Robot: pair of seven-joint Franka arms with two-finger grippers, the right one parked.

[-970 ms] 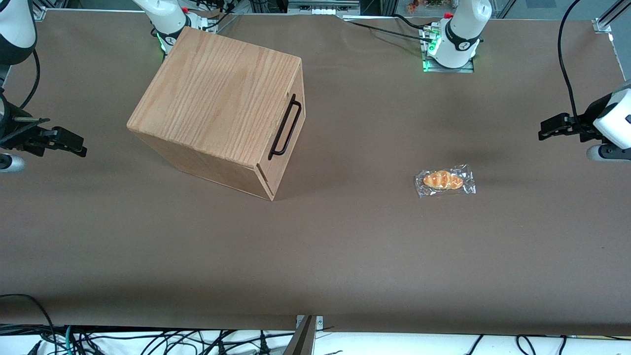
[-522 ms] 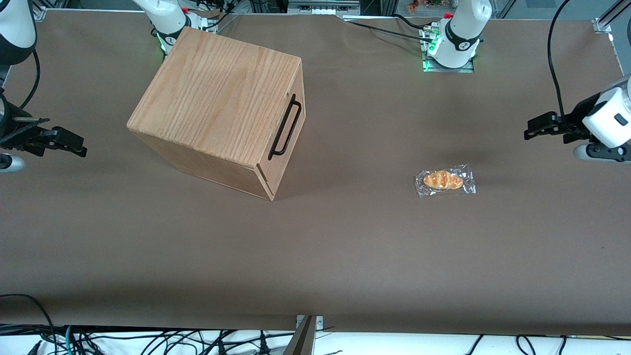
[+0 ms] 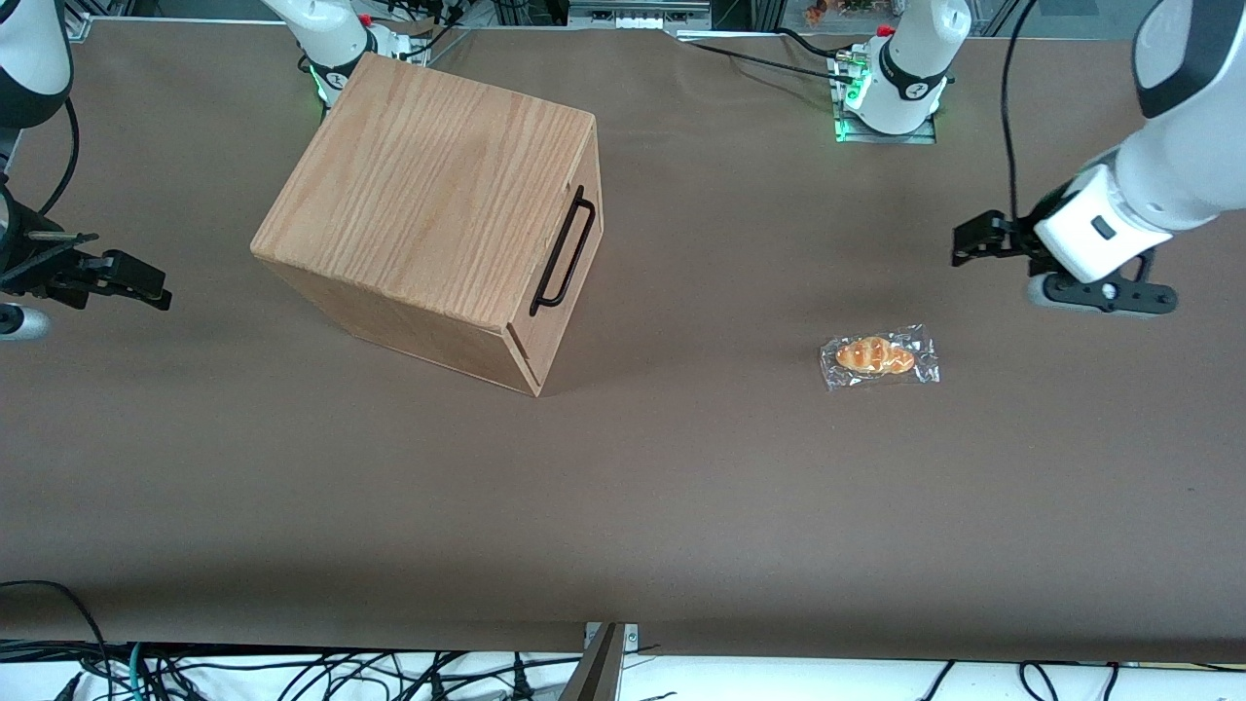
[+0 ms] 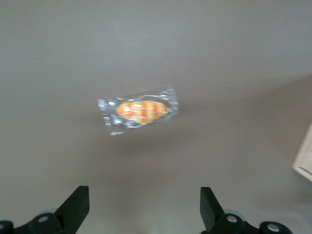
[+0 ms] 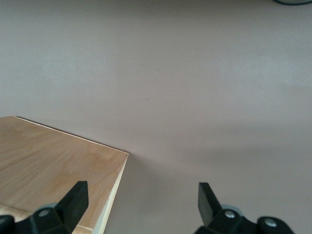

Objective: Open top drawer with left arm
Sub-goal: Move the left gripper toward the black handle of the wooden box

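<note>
A wide table (image 3: pixel 681 506) fills nearly the whole front view, covered edge to edge with a plain matte brown sheet that lies flat and takes even, diffuse light, with only soft, pale shadows on it. Along the edge nearest the front camera the sheet ends over a white strip where a tangle of black cables (image 3: pixel 321 674) lies, and a small metal bracket (image 3: pixel 610 635) sits at the middle of that edge. At the edge farthest from the camera run silver aluminium frame rails (image 3: pixel 638 14), with more dark cables and fittings packed among them.
</note>
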